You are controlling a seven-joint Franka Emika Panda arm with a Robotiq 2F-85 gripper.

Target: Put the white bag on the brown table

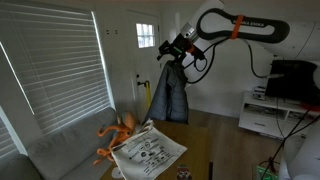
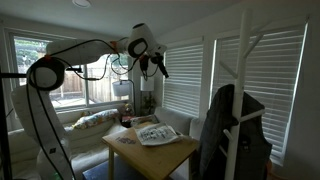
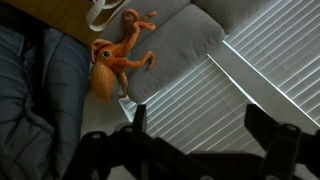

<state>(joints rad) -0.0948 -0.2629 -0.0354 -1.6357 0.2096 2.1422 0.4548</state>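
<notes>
**White bag on the table, gripper high and empty**

In an exterior view the orange octopus plush [image 1: 118,132] sits at the left on the grey sofa [image 1: 60,150]; just beside it the white bag [image 1: 148,150] lies flat on the brown table [image 1: 196,150], dark print showing; behind them hangs a dark jacket [image 1: 170,95]; the gripper [image 1: 168,50] hovers high above all of it, well apart from the bag. In an exterior view taken from another spot, the bag [image 2: 155,133] again rests on the table [image 2: 165,155]; a white coat rack [image 2: 243,60] stands at the right carrying the jacket; the octopus I cannot make out there. Only the wrist view shows the fingers [image 3: 138,118] plainly: spread wide apart, holding nothing, touching nothing; the octopus [image 3: 115,60] and sofa lie below them. One bag, one table, one octopus, one jacket, one gripper.
</notes>
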